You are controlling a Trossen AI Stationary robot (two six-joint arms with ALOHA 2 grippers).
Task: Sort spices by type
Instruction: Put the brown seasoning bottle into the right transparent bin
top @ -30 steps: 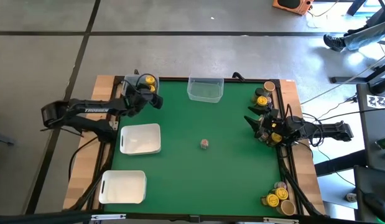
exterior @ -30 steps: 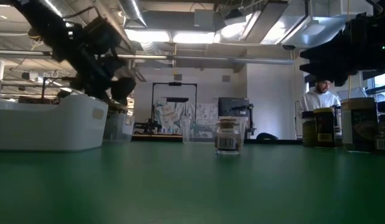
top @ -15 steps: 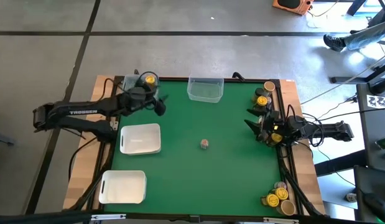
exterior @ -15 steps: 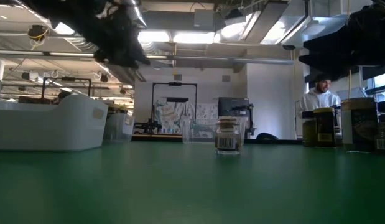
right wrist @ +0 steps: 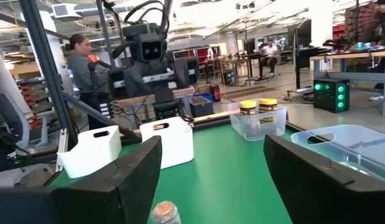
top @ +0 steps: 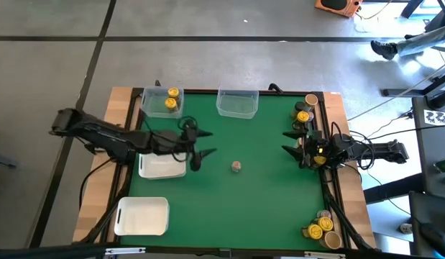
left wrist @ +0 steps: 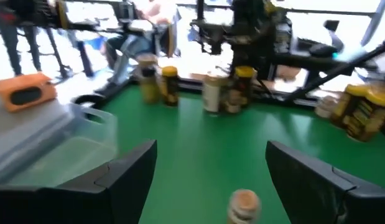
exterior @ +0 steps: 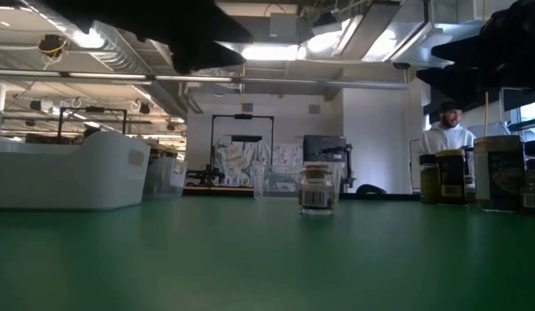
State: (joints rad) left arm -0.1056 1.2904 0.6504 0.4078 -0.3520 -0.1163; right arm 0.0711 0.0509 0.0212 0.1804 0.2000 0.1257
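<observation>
One small jar with a grey-pink lid (top: 236, 167) stands alone on its base on the green table (top: 265, 194); it also shows in the low view (exterior: 316, 188). My left gripper (top: 205, 143) hovers open and nearly level left of this jar, above the mat, with the jar (left wrist: 244, 204) ahead of its fingers. My right gripper (top: 288, 142) waits open at the right edge, facing the jar (right wrist: 163, 213). Two yellow-lidded jars (top: 171, 98) stand in the clear tub (top: 156, 106) at the far left.
An empty clear tub (top: 237, 103) stands at the far edge. Two white trays (top: 162, 160) (top: 142, 216) lie on the left. Jar groups stand at the far right (top: 303, 111), by the right gripper (top: 319, 155) and at the near right corner (top: 321, 229). A person (right wrist: 80, 62) stands beyond the table.
My left gripper has swung away from the far-left tub toward the table's middle and near side, rising and tipping from pointing down to nearly level. It stays open and carries nothing. The two yellow-lidded jars stay in the tub.
</observation>
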